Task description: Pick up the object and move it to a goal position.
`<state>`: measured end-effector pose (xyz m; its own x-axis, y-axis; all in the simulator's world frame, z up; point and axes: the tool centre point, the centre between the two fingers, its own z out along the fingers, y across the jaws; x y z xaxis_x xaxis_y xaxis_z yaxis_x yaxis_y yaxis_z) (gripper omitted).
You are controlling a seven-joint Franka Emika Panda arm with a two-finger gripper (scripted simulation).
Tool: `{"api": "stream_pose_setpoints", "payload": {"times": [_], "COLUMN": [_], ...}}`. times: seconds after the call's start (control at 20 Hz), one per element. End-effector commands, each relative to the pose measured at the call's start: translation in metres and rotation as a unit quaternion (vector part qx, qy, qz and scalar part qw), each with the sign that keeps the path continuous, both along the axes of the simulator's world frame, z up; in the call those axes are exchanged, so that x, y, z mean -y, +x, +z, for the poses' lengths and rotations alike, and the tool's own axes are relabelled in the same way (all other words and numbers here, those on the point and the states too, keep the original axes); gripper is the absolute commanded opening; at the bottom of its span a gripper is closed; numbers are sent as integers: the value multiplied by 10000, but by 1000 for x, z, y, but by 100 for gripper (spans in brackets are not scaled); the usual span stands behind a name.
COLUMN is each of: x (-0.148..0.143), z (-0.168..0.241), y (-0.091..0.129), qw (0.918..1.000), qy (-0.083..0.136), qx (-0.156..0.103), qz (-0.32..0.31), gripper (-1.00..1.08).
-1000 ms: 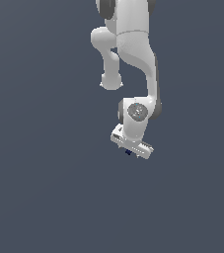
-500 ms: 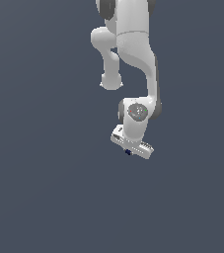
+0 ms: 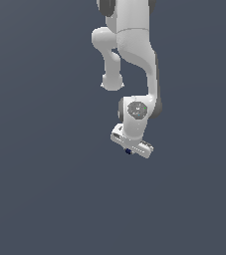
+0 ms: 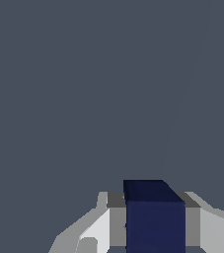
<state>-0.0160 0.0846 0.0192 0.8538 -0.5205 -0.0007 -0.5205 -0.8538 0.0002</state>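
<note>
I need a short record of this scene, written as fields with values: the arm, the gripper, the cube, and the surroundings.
arm: one white Panda arm, reaching down from the top of the exterior view
gripper: gripper shut on the cube
cube: dark navy cube, held between the fingers; only a small dark spot in the exterior view
surroundings: plain dark grey background, no other object visible
goal marker: none visible

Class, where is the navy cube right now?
The navy cube sits between the gripper fingers, and in the exterior view it peeks out just under the white hand, near centre.
</note>
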Motion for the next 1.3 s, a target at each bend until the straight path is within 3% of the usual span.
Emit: {"api": "stream_pose_setpoints", "payload": {"times": [0.0,0.75,1.25], "x": [4,46,58], "z": [5,53,67], "y": [-5,-66,-81], "qw": [10000,10000,10000], "qy": [0,2,0], "qx": [3,3,3], "qz": [-1,-2,-3], "gripper": [-100,-100,-100]}}
